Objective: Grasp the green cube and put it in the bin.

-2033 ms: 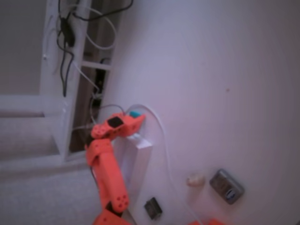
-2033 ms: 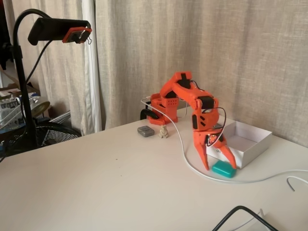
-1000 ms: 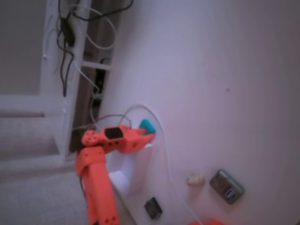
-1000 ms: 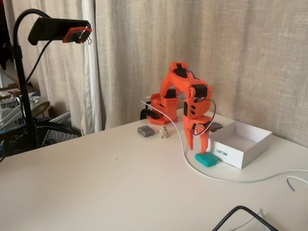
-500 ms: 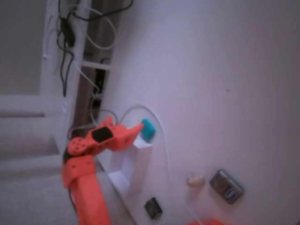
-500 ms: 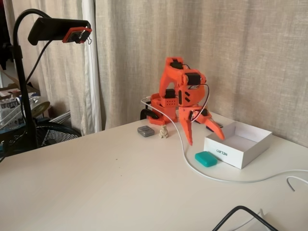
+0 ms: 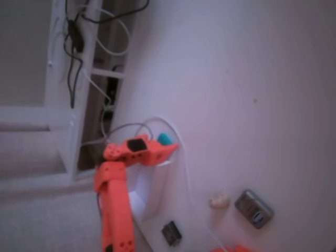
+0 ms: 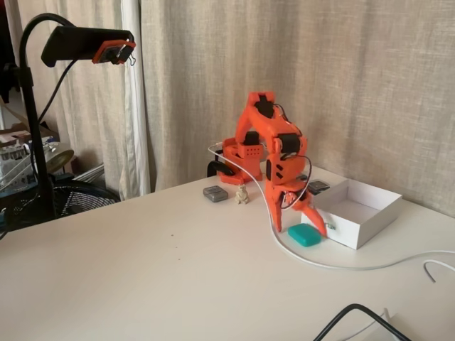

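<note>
Step in hand: grasp, not yet made. Tool (image 8: 298, 224) spread apart, fingers pointing down, straddling green cube (image 8: 304, 235) from above. Cube flat on surface (image 8: 156, 277), just beside near wall of bin (image 8: 370, 222), outside it. Contact between fingers and cube: cannot tell. To do well: centre the fingers over the cube, lower till tips flank its sides, close squarely; watch white cable (image 8: 334, 264) just beside the cube and bin wall. Top-down fixed view: cube (image 7: 165, 138) peeks past tool tip.
</note>
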